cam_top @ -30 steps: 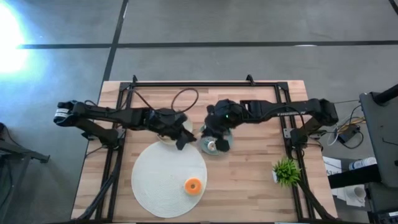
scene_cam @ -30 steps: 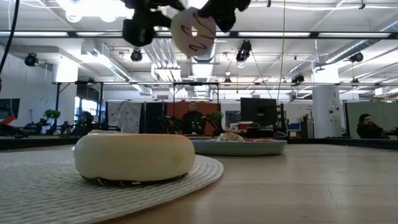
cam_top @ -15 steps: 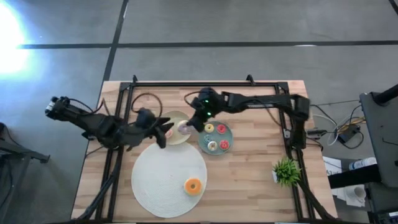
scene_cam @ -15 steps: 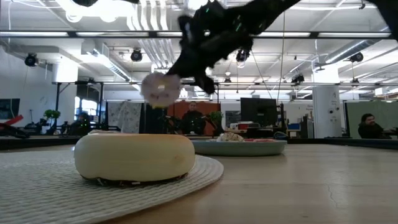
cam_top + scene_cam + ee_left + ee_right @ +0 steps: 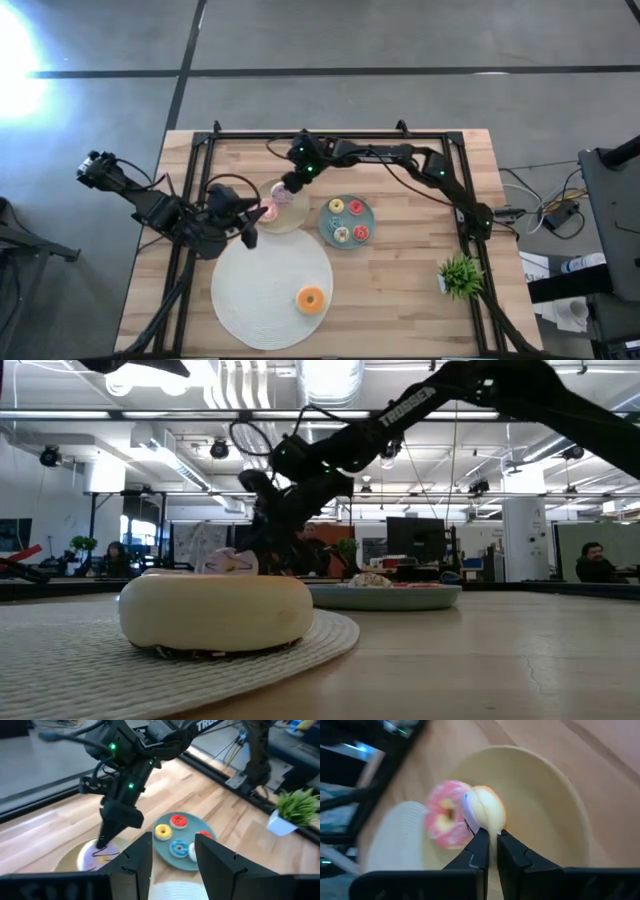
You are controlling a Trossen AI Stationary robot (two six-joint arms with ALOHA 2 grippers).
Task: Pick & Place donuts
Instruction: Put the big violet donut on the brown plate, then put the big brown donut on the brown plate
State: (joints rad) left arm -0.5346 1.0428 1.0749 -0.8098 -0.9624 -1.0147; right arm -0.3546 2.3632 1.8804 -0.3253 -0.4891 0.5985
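My right gripper (image 5: 288, 188) reaches across to the cream plate (image 5: 296, 218) and is shut on a whitish-frosted donut (image 5: 487, 809). A pink-frosted donut (image 5: 445, 820) lies on that plate right beside it. My left gripper (image 5: 172, 857) is open and hovers at the plate's left near side (image 5: 246, 222), touching nothing. An orange donut (image 5: 311, 299) lies flat on the white mat (image 5: 262, 285). Several tiny donuts (image 5: 346, 220) sit on the teal plate (image 5: 327, 228). My right gripper pinches the whitish donut's ring (image 5: 490, 827) between its two fingers (image 5: 479, 851), coming from above and slanting toward the table's left. The donut stands on edge below the fingertips, low over the cream plate (image 5: 540, 815). Whether it touches the plate, I cannot tell.
A small potted plant (image 5: 460, 273) stands near the table's right near corner. The black frame rail (image 5: 330, 135) runs along the far edge. In the low view the orange donut (image 5: 215, 610) fills the foreground. People sit in the room behind.
My right gripper has carried the whitish donut from above the teal plate toward the table's left and down to the cream plate. My left gripper has drawn back from the cream plate toward the left.
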